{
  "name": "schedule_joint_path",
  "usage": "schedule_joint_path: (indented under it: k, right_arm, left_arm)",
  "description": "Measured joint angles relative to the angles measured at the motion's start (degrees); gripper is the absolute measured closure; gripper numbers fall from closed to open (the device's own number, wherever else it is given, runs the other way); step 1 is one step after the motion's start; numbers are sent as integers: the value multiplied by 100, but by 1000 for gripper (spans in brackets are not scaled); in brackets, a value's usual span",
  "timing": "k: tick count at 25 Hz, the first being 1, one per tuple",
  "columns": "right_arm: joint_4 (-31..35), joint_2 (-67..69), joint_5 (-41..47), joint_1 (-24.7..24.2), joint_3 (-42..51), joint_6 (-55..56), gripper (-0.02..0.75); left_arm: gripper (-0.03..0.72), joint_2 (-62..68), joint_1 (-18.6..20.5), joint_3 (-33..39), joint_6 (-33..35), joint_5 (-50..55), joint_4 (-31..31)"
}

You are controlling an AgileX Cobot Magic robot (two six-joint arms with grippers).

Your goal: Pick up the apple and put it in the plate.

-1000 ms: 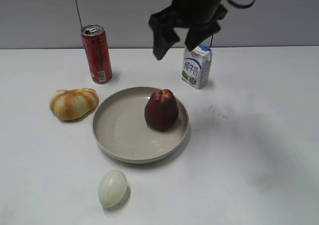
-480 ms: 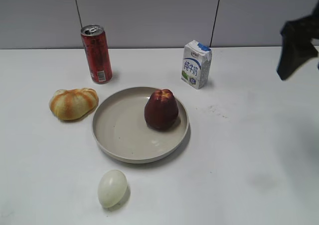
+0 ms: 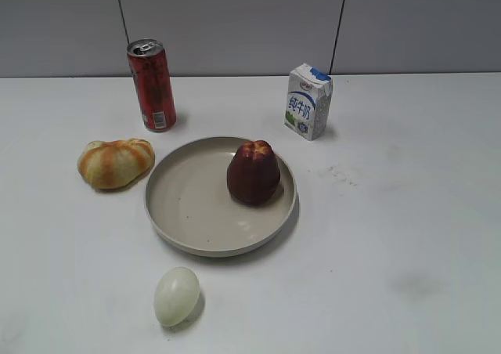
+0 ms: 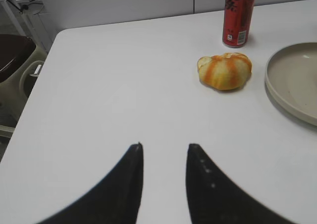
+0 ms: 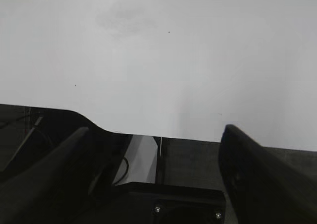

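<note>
The dark maroon apple (image 3: 254,172) stands upright inside the beige plate (image 3: 188,205), on its right half. Neither arm shows in the exterior view. In the left wrist view my left gripper (image 4: 164,145) is open and empty over bare table, well to the left of the plate's rim (image 4: 292,80). In the right wrist view my right gripper (image 5: 156,129) is open wide and empty, hanging over the table's edge.
A red soda can (image 3: 152,84) stands behind the plate on the left, also in the left wrist view (image 4: 240,8). A striped bread roll (image 3: 116,163) lies left of the plate. A milk carton (image 3: 308,101) stands behind right. A pale egg (image 3: 176,296) lies in front.
The right arm has swung away from above the plate to the right and left the exterior view. The apple stays in the plate.
</note>
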Motion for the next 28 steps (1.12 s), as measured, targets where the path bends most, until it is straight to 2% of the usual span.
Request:
schedule_joint_path:
  k: [7, 12, 28]
  right_arm:
    - [-347, -2447, -407, 0, 714, 6, 134]
    - [-498, -3427, -448, 0, 1181, -5, 145]
    - [-347, -3671, -695, 0, 1371, -28, 144]
  left_arm:
    - [452, 0, 0, 0, 0, 0, 0]
    - [452, 0, 0, 0, 0, 0, 0]
    - [452, 0, 0, 0, 0, 0, 0]
